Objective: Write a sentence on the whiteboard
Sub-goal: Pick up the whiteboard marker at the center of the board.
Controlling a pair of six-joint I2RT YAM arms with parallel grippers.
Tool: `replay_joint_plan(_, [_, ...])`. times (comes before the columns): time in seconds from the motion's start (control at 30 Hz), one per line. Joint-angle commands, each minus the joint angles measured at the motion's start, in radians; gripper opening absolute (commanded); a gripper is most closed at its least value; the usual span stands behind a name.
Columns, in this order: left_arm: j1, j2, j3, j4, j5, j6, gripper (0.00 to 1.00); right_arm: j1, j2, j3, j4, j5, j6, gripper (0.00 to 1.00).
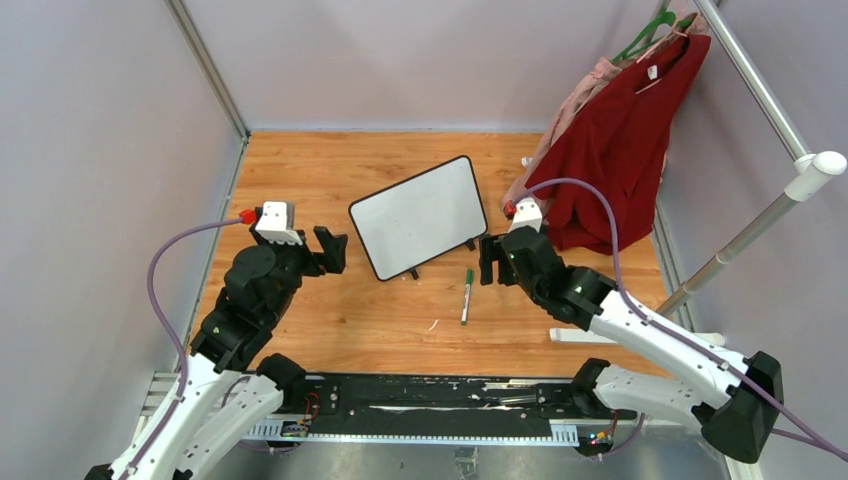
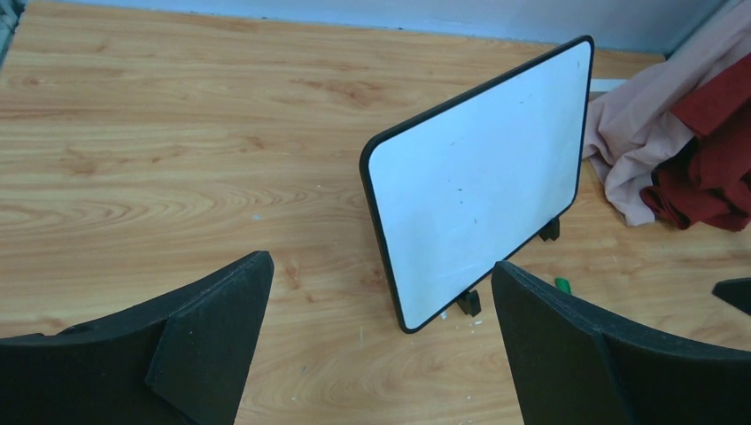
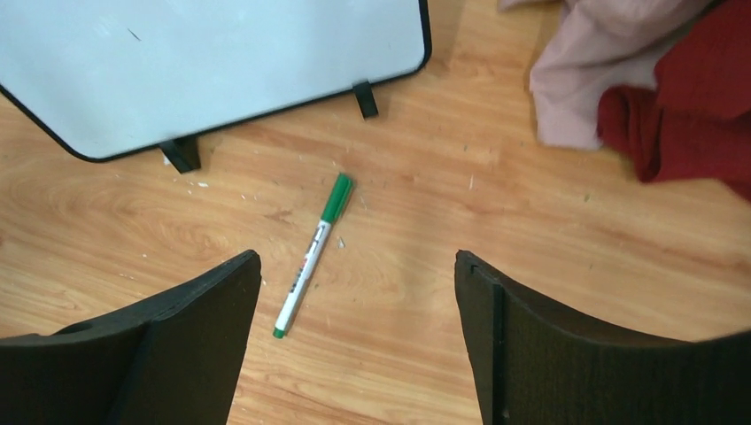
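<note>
Green marker [image 3: 312, 257] lies at five o'clock of propped whiteboard [image 1: 418, 216]; left gripper [image 2: 381, 301] and right gripper [image 3: 354, 283] stand wide, empty.

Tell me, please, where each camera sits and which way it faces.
Top external: above and behind the bases, looking down on the whiteboard and green marker; both arms show.
Left wrist: on the left arm, facing the blank whiteboard between its open fingers.
Right wrist: on the right arm, looking down at the marker between its open fingers.
Shared: both wrist views catch the whiteboard and red cloth.
</note>
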Motion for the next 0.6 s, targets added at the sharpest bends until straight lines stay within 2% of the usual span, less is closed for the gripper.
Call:
replay_joint_plan(0.0, [-0.007, -0.033, -0.005, 0.045, 0.035, 0.01, 1.0, 0.01, 0.031, -0.073, -0.015, 0.018, 0.195, 0.82])
replay_joint_plan(0.3, [-0.007, -0.018, -0.001, 0.032, 0.033, -0.016, 1.0, 0.01, 0.185, -0.103, 0.064, -0.059, 0.319, 0.69])
replay_joint_plan(0.57, [-0.007, -0.018, 0.005, 0.019, 0.029, -0.015, 1.0, 0.01, 0.377, -0.033, 0.059, -0.141, 0.307, 0.6])
